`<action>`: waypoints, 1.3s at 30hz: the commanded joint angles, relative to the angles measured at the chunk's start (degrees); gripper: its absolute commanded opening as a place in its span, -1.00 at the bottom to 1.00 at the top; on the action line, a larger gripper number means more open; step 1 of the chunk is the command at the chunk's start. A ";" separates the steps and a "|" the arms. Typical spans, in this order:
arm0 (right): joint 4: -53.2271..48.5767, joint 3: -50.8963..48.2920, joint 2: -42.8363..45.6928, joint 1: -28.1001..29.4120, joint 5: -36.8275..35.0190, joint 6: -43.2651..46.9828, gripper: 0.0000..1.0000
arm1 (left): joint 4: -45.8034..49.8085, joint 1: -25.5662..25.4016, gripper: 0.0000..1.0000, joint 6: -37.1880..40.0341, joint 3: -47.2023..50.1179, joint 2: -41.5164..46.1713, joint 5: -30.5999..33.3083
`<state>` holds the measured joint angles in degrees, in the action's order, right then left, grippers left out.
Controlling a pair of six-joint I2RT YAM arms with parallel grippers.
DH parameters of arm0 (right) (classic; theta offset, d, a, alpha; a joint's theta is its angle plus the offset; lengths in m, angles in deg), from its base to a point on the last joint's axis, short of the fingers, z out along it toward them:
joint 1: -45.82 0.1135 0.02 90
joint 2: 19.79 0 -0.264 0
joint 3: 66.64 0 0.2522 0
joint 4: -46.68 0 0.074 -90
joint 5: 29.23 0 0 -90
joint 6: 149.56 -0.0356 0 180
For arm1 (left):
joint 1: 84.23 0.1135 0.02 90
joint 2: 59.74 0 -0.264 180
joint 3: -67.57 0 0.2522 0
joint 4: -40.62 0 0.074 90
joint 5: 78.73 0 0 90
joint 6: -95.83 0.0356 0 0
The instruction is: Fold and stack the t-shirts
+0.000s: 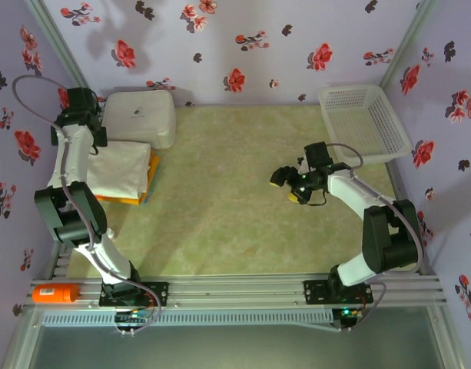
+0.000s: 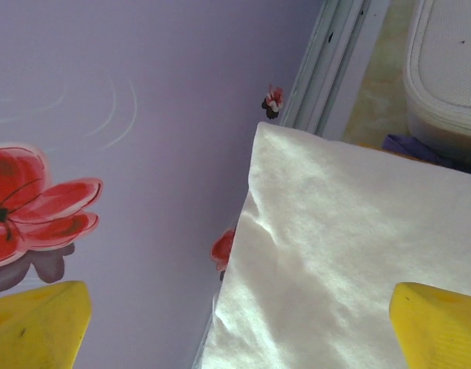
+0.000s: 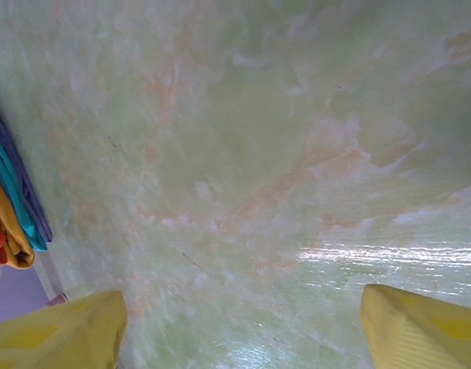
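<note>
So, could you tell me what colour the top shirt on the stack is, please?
The top shirt is off-white, clearest in the left wrist view.

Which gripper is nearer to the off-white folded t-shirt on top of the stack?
Left. The left gripper hangs high above one edge of the off-white t-shirt. The right gripper is far off to the right of it, over a bare part of the table.

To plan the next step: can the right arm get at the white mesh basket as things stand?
Probably yes. The right gripper is open and empty, the basket lies at its own side of the table, and nothing stands between them.
</note>
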<state>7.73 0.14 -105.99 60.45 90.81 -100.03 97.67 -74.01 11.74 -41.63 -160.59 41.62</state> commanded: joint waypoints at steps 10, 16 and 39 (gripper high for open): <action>-8.73 5.61 3.91 0.38 -13.09 7.53 0.76 | -4.09 -3.30 0.99 -6.95 9.35 12.22 -13.31; -12.43 9.78 8.21 -0.01 -29.99 13.60 0.99 | -18.77 -3.41 0.99 -10.07 24.78 20.49 -21.48; 39.14 -21.57 21.10 -5.99 -61.12 35.21 0.99 | -68.27 -8.39 0.99 -8.29 64.00 21.11 -18.18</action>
<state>33.24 -17.59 -85.53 55.14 33.42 -70.30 38.78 -81.38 1.47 18.89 -138.45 20.95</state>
